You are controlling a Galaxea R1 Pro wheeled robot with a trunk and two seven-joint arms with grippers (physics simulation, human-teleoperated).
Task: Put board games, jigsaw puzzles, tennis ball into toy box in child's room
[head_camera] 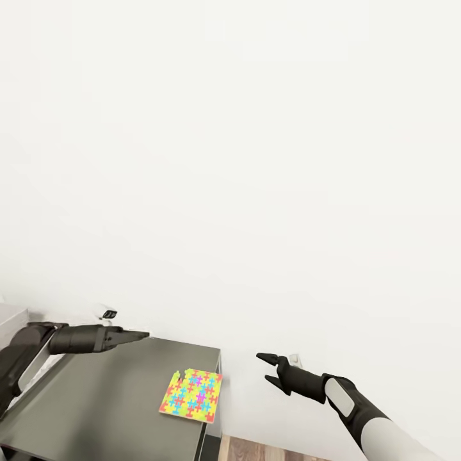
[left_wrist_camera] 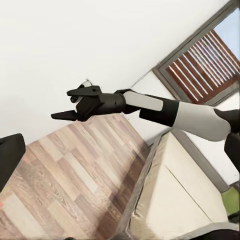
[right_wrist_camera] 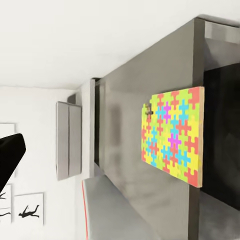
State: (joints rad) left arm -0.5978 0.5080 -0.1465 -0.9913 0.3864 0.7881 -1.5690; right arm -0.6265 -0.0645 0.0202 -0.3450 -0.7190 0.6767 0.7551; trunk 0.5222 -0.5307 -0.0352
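One jigsaw puzzle (head_camera: 192, 394), a thin slab in a yellow, green, pink and blue mosaic, lies flat near the right edge of the dark grey table (head_camera: 102, 403). The right wrist view shows this puzzle (right_wrist_camera: 172, 137) close up on the dark top (right_wrist_camera: 125, 125). My left gripper (head_camera: 137, 335) hovers over the table's back edge, left of the puzzle, open and empty. My right gripper (head_camera: 266, 368) hangs in the air right of the table, past its edge, open and empty. In the left wrist view the right gripper (left_wrist_camera: 65, 106) hangs above the floor. The bed (left_wrist_camera: 175, 200) shows as a bare beige mattress.
A white wall (head_camera: 230, 160) rises straight ahead behind the table. The pale grey desk part with drawers (right_wrist_camera: 67, 140) adjoins the dark top. Black silhouette posters (right_wrist_camera: 27, 212) hang on the wall. Wood-plank floor (left_wrist_camera: 75, 170) lies between the table and the bed, with a dark-framed window (left_wrist_camera: 205, 60) beyond.
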